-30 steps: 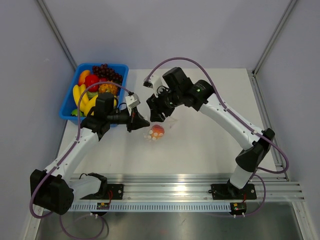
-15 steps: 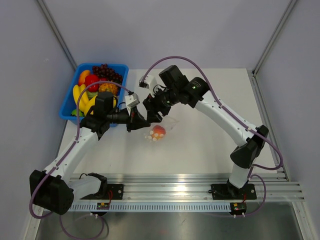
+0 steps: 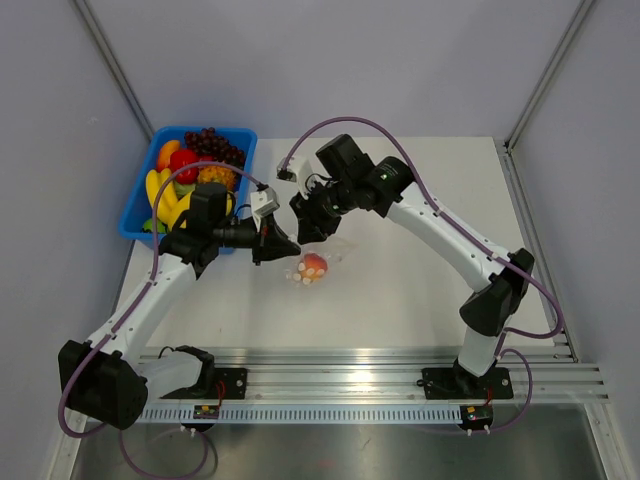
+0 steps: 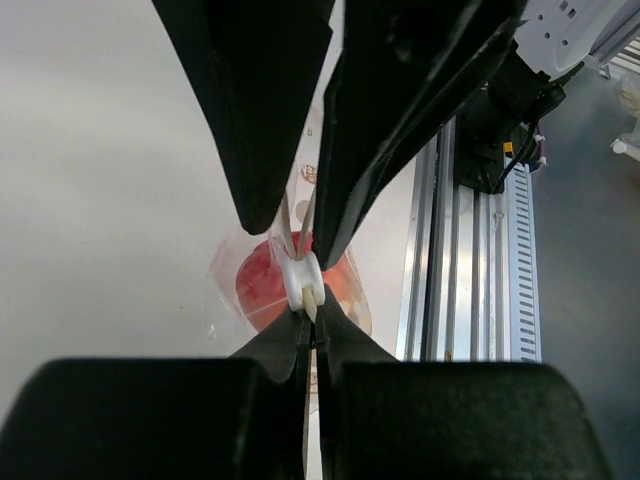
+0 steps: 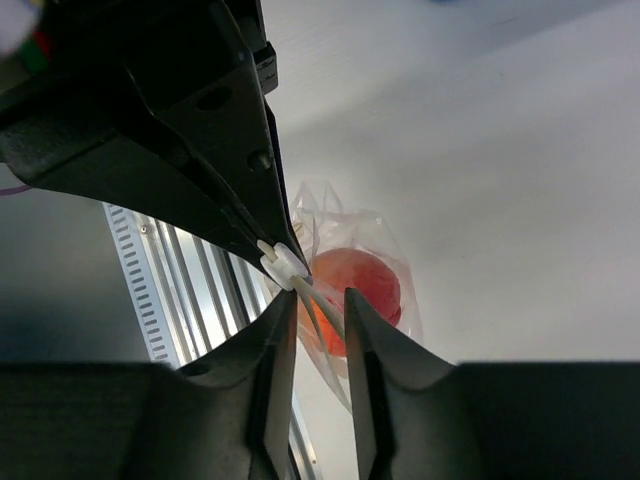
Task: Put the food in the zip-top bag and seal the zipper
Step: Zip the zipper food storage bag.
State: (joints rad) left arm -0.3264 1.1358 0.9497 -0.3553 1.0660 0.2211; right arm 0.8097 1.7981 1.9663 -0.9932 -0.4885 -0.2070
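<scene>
The zip-top bag (image 3: 334, 252) hangs from my left gripper above the white table with the food, an orange-red peach (image 3: 314, 264), inside it. My left gripper (image 3: 290, 247) is shut on the bag's mouth edge, right behind a small white slider on the zipper (image 4: 303, 283). The peach (image 4: 258, 285) shows through the plastic below. My right gripper (image 3: 316, 228) faces the left one. In the right wrist view its jaws (image 5: 318, 315) stand slightly apart on either side of the zipper strip, just past the slider (image 5: 283, 264), above the peach (image 5: 365, 280).
A blue bin (image 3: 135, 205) with bananas, grapes and other fruit stands at the back left, behind the left arm. The aluminium rail (image 3: 380, 360) runs along the near table edge. Grey walls close both sides.
My right gripper has shifted a little to the left, closer to the left gripper's tips. The left gripper and the bag with the peach have barely moved.
</scene>
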